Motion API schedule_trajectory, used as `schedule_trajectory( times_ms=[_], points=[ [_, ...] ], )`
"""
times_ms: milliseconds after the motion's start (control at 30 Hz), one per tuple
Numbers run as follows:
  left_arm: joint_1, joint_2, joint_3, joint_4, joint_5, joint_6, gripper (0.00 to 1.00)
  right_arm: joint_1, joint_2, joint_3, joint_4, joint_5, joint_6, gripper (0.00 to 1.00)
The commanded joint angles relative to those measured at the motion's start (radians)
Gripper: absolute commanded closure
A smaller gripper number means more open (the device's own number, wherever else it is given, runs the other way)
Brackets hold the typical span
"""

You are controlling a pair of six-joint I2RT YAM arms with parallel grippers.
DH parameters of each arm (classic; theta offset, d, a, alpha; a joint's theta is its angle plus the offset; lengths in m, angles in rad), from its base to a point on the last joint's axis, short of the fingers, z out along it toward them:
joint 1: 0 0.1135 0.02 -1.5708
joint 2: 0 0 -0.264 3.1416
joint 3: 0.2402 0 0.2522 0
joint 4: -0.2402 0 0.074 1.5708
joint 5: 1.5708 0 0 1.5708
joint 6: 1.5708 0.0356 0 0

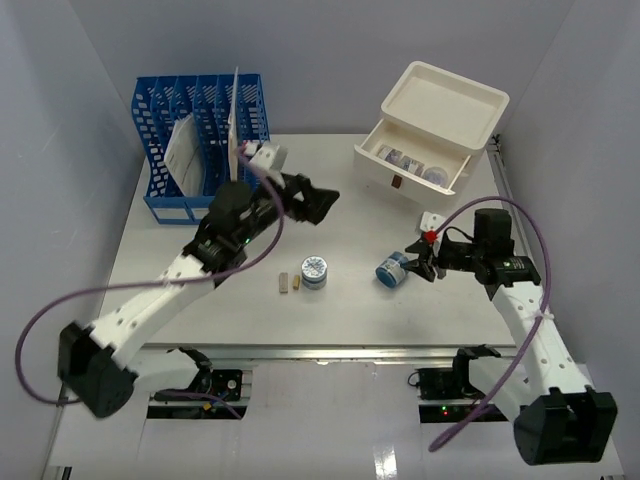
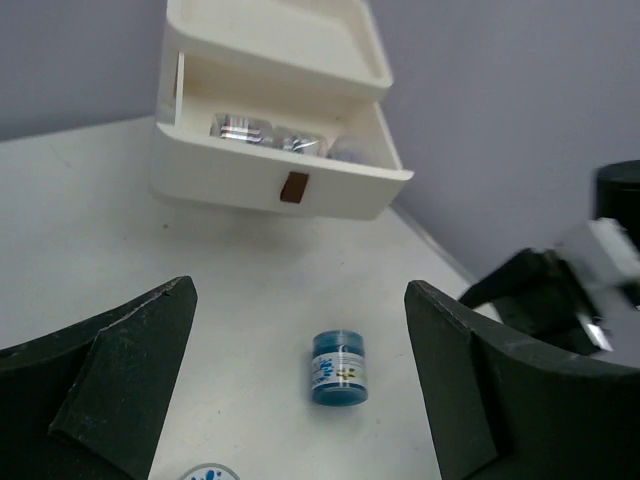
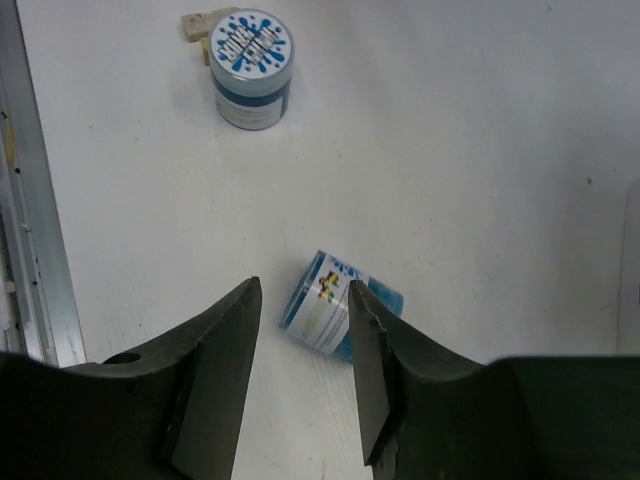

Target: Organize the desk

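The desk [image 1: 400, 320] is a white tabletop. On it a small blue jar [image 1: 392, 270] lies on its side, and another blue jar [image 1: 314, 271] stands upright to its left. My right gripper [image 1: 420, 262] is well above the desk, just right of the lying jar [image 3: 335, 305]. Its jaws stand a narrow gap apart with nothing between them. The jar lies below and past the tips, partly behind the right finger [image 3: 375, 380]. My left gripper [image 1: 318, 203] hangs wide open and empty above the middle of the desk. From there the lying jar [image 2: 340, 368] shows far below.
A white drawer box [image 1: 430, 125] stands at the back right, its drawer open with small jars [image 1: 410, 162] inside. A blue file rack [image 1: 200, 130] holding papers is at the back left. Two small tan pieces [image 1: 289, 284] lie beside the upright jar. A metal rail [image 1: 350, 352] runs along the near edge.
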Motion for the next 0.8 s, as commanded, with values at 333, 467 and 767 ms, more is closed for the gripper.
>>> schedule_trajectory(
  times_ms=[333,467,767],
  points=[
    [0.018,-0.726,-0.630,-0.168,0.054,-0.219,0.03,0.382,0.531,0.461,0.239,0.966,0.138,0.73],
    [0.018,-0.802,-0.677,-0.209,0.062,-0.268,0.04,0.381,0.636,0.562,0.298,1.135,0.118,0.70],
    [0.018,-0.768,-0.687,-0.171,0.100,-0.293,0.03,0.287,0.750,0.684,0.399,1.302,0.174,0.45]
  ],
)
